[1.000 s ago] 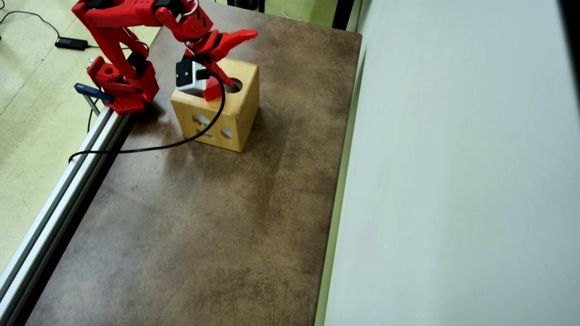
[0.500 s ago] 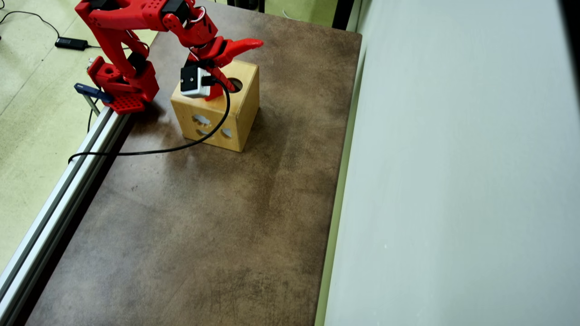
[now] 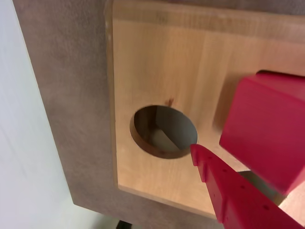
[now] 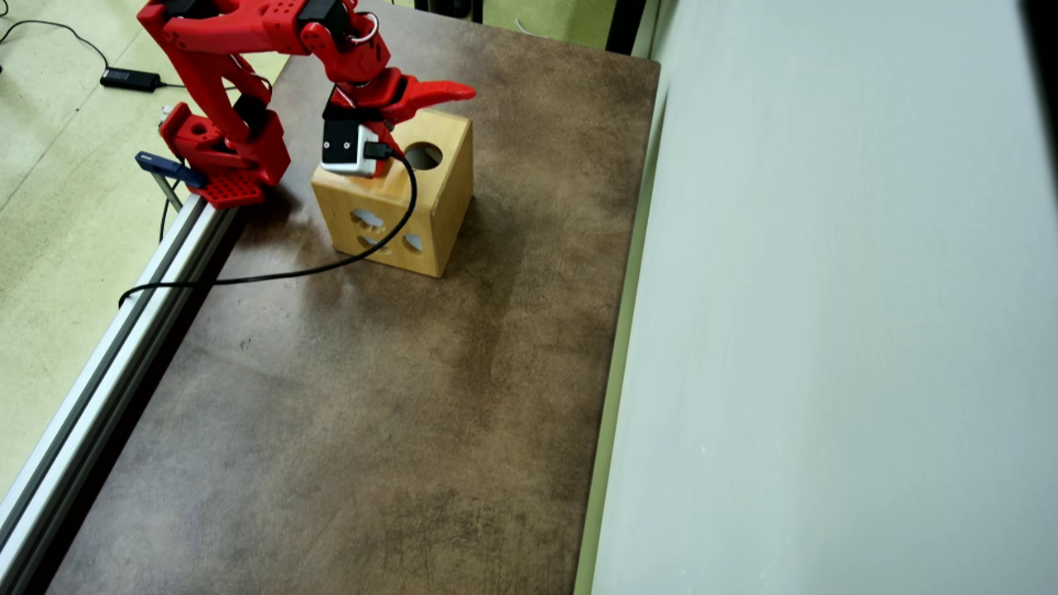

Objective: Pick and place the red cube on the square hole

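overhead: high, whole table | wrist: close, down | shared: wooden box (image 4: 397, 194)

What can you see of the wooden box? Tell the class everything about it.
The wooden box is a pale cube of smooth, light-grained wood, standing upright on the brown table close to the arm's base. Its top has a round hole, dark inside. The side towards the overhead camera has three smaller cut-outs. In the wrist view, a red cube sits at a recess in the top, beside the round hole; how deep it sits cannot be told.
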